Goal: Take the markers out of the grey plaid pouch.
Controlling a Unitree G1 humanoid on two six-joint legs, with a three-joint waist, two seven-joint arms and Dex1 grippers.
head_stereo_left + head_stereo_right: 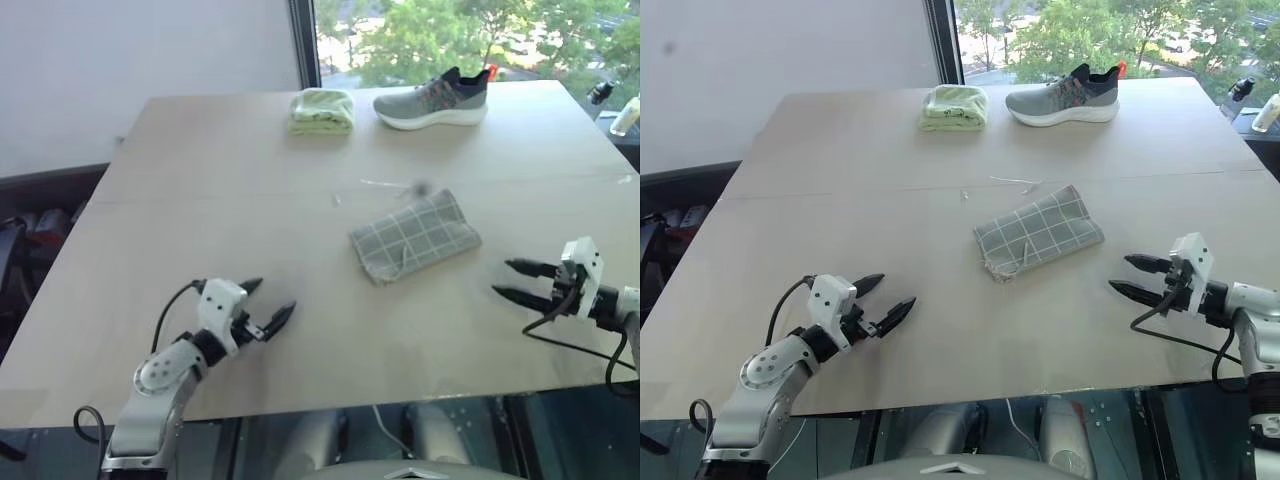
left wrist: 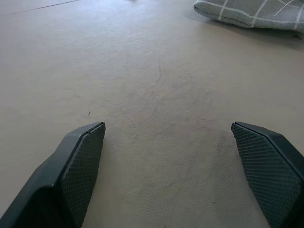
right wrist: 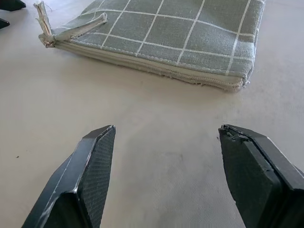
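The grey plaid pouch (image 1: 1038, 233) lies flat near the middle of the worktop (image 1: 890, 200), tilted, its zipper edge (pale, with a frayed tab at one end) facing the right end effector (image 1: 1131, 277). No marker can be made out on or beside it. That right end effector hovers low over the worktop near the pouch, apart from it, fingers spread and grasping nothing. The left end effector (image 1: 888, 300) sits well apart from the pouch toward the near edge, pointing at it, its fingers (image 2: 78, 166) wide and released. Along the far edge rest a folded pale green cloth (image 1: 955, 107) and, just beside it, a grey sneaker (image 1: 1062, 98).
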